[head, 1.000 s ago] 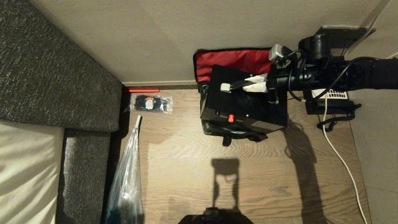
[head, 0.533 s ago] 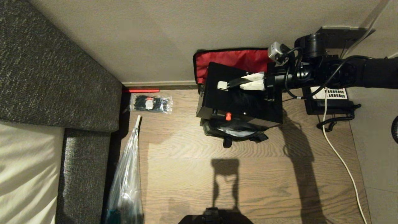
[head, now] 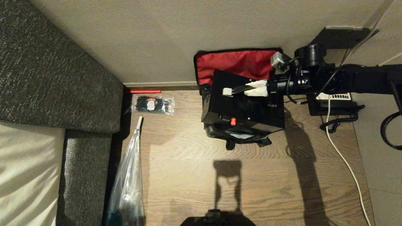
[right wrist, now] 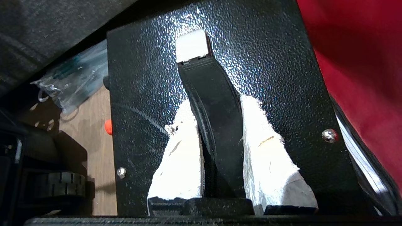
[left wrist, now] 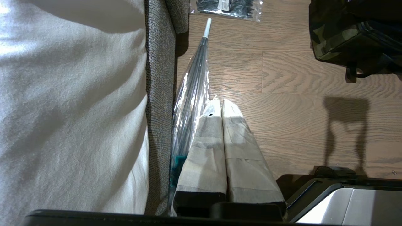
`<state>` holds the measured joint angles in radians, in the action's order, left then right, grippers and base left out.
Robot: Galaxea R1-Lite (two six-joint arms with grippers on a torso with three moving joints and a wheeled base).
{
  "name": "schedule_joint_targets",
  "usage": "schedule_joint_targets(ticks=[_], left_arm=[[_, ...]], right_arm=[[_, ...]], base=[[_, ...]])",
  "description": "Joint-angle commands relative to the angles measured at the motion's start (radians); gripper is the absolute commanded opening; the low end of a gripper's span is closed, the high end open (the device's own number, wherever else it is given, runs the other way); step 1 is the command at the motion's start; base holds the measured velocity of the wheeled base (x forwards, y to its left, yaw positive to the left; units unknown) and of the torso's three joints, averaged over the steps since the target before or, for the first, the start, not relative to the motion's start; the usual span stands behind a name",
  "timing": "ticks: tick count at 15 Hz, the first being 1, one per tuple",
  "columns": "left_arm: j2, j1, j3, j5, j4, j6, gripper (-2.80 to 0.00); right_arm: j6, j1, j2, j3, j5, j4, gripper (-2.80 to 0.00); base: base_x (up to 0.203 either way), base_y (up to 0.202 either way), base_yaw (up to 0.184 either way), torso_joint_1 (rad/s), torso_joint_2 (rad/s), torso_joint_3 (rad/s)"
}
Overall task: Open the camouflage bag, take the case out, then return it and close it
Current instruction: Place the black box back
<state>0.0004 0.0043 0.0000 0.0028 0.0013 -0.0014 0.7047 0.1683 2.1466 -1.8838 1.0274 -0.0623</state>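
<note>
1. The case [head: 248, 105], black and boxy with a small red spot on its near face, sits at about 2 o'clock from the middle of the head view, over the mouth of the camouflage bag [head: 238, 135]; only the bag's near edge and a strap show beneath it.
2. The bag's red lid lining [head: 234, 64] stands open against the wall, at 12 o'clock from the case.
3. The right gripper [head: 256, 88] reaches in from 3 o'clock, its padded fingers [right wrist: 180, 157] closed narrowly on the black handle [right wrist: 213, 119] on top of the case.
4. A black desk phone [head: 333, 102] lies at 3 o'clock from the case, under the arm.
5. A clear packet of black ties [head: 152, 104] lies on the wooden floor [head: 188, 157] at 9 o'clock from the case.
6. The left gripper [left wrist: 220, 106] hangs at 7 o'clock, fingers pressed together, beside a clear folded umbrella [left wrist: 191, 91] and the sofa [left wrist: 158, 78].
</note>
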Motion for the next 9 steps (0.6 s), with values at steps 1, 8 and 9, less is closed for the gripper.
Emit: schedule_joint_targets(ticks=[1,8,9], left_arm=[[-0.002,0.0,0.002,0.0,0.0,0.0,-2.8],[-0.002,0.001,0.002,0.0,0.0,0.0,-2.8],[-0.002,0.0,0.002,0.0,0.0,0.0,-2.8]], right_arm=[[0.004,-0.01,0.018,-0.03,0.003,-0.02,-2.8],[0.009,-0.007,-0.002,-0.055,-0.004,-0.066,-2.8],[0.011,-0.006,-0.002,-0.057,-0.005,-0.075,-2.8]], base=[[0.0,0.0,0.0,0.0,0.0,0.0],[0.0,0.0,0.0,0.0,0.0,0.0],[0.0,0.0,0.0,0.0,0.0,0.0]])
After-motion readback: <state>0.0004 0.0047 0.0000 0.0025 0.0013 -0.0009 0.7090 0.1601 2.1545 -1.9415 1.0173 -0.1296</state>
